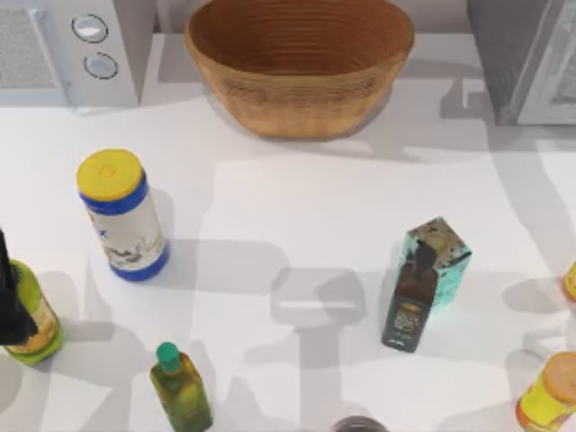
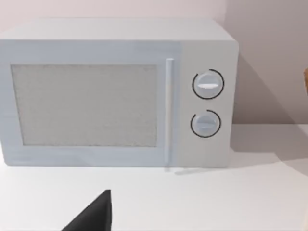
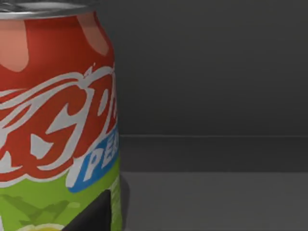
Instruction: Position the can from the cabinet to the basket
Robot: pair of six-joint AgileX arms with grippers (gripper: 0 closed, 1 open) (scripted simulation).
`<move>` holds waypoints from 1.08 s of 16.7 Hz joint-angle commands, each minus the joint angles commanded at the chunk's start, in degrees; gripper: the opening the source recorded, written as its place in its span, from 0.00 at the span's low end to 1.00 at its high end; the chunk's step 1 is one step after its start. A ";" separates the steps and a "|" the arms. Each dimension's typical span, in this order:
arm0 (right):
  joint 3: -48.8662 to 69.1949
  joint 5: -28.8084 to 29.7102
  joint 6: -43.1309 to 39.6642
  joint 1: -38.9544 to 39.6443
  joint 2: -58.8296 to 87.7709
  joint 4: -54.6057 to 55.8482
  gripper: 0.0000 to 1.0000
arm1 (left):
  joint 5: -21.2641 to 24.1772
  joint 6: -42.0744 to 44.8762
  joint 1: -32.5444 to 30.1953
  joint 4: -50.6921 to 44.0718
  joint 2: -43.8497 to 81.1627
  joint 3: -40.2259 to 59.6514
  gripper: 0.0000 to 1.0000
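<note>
The red can (image 3: 53, 120), with white script, a green lower band and a silver top, stands upright very close to my right wrist camera. It is inside the dark grey cabinet (image 3: 211, 72). A dark fingertip (image 3: 94, 214) of my right gripper overlaps the can's lower part, and the gripper looks open. In the top view the cabinet (image 1: 517, 54) sits at the back right corner. The wicker basket (image 1: 297, 99) stands at the back centre. My left gripper (image 1: 9, 306) is parked at the table's left edge, and its fingertip (image 2: 94, 214) points toward the microwave.
A pale microwave (image 1: 72, 49) with two knobs fills the back left. On the table stand a white canister with a yellow lid (image 1: 121, 216), a green bottle (image 1: 180, 387), a yellow-green bottle (image 1: 36, 315), a dark bottle (image 1: 409, 301) beside a teal box (image 1: 445, 256), and an orange-yellow bottle (image 1: 549, 391).
</note>
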 joint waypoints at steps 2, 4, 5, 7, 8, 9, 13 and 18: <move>1.06 2.00 -0.05 2.06 1.49 0.53 1.00 | 0.00 0.00 0.00 0.00 0.00 0.00 1.00; 1.93 6.38 -0.10 6.26 3.06 1.17 1.00 | 0.00 0.00 0.00 0.00 0.00 0.00 1.00; 2.30 9.19 -0.13 8.96 3.70 1.46 1.00 | 0.00 0.00 0.00 0.00 0.00 0.00 1.00; 3.15 13.86 -0.19 13.56 5.13 2.06 1.00 | 0.00 0.00 0.00 0.00 0.00 0.00 1.00; 3.53 15.31 -0.22 15.00 5.89 2.44 1.00 | 0.00 0.00 0.00 0.00 0.00 0.00 1.00; 3.79 16.16 -0.25 15.84 6.49 2.81 1.00 | 0.00 0.00 0.00 0.00 0.00 0.00 1.00; 3.58 16.25 -0.24 15.86 6.49 2.88 1.00 | 0.00 0.00 0.00 0.00 0.00 0.00 1.00; 9.40 14.10 -0.24 13.68 12.28 3.02 1.00 | 0.00 0.00 0.00 0.00 0.00 0.00 1.00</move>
